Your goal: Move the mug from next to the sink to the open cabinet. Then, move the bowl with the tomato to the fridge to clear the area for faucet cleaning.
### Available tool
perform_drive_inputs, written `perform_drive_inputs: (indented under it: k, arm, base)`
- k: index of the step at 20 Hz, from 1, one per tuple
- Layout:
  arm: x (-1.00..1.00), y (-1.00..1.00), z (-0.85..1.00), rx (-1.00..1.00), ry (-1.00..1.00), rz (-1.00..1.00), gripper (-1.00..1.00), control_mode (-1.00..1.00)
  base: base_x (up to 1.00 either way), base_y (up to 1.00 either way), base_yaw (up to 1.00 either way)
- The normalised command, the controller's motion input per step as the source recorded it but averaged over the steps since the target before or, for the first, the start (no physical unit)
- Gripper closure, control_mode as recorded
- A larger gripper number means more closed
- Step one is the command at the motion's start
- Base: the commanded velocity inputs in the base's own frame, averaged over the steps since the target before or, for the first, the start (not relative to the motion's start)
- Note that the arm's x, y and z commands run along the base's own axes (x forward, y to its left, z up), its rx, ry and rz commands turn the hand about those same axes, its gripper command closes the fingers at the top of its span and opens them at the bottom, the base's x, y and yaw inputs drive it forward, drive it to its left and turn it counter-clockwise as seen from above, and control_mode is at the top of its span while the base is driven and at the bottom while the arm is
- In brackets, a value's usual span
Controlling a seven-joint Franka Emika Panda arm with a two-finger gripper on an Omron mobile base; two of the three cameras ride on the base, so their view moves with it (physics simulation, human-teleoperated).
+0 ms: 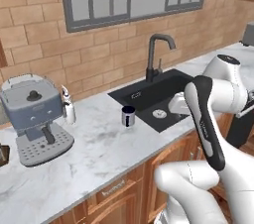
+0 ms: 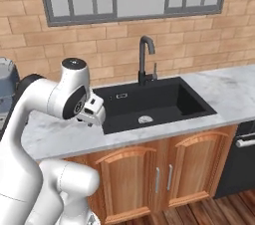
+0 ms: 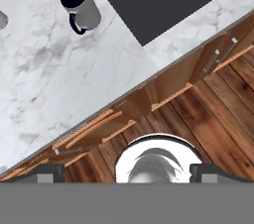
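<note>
Marble countertop (image 1: 99,153), mug (image 1: 128,116) upright just beside sink (image 1: 149,94), faucet (image 1: 155,57) behind, jaws spread wide, holding nothing

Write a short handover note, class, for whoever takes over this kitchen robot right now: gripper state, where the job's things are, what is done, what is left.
Gripper: open, holding nothing, out over the counter's front edge and the wooden floor.
Mug: upright on the marble counter, just left of the sink, handle toward the counter's front edge. The faucet stands behind the basin.
Done: nothing yet; the mug is untouched.
Left: grasp the mug and put it in the open cabinet, then take the bowl with the tomato to the fridge.
</note>
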Motion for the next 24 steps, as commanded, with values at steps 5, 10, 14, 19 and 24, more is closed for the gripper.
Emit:
perform_drive_inputs:
  k: [5,10,14,19,24]
  arm:
    - [0.00,0.00,0.00,0.00,0.00,0.00,-1.00,1.00]
    - [0.00,0.00,0.00,0.00,0.00,0.00,-1.00,1.00]
    - [0.00,0.00,0.00,0.00,0.00,0.00,-1.00,1.00]
    - [0.11,0.48,-0.33,-0.19,0.02,0.00,-1.00,-1.00]
    - [0.59,0.70,-0.50,-0.29,-0.05,-0.07,-1.00,-1.00]
  base:
    - [-0.31,0.01,0.05]
    - [0.35,0.82,-0.03]
    - [0.46,0.96,-0.04]
    - [0.00,0.00,0.00]
    - [0.00,0.00,0.00]
